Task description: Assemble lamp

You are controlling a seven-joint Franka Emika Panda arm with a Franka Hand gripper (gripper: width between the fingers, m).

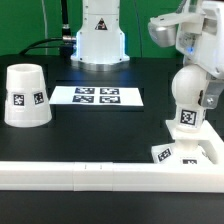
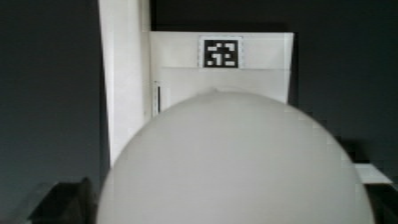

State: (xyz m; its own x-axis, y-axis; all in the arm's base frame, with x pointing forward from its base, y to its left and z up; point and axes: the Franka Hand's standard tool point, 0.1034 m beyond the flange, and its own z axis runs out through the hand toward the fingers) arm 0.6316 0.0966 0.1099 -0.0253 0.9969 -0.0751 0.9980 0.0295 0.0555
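The bulb [image 1: 187, 98] stood on the base [image 1: 190, 152]; the tool [image 1: 201, 60] gaped wide, empty; next, close on the bulb and turn it into the base.

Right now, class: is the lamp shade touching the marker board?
Apart. The exterior view shows bare black table between the shade, standing at that view's left, and the marker board lying flat toward the middle.

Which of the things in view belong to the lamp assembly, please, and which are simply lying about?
Part of the job:
- bulb, standing upright on the base
- base
- shade, standing apart at the exterior view's left
- pincer, open over the bulb

Just lying about:
- marker board
- long white rail along the front
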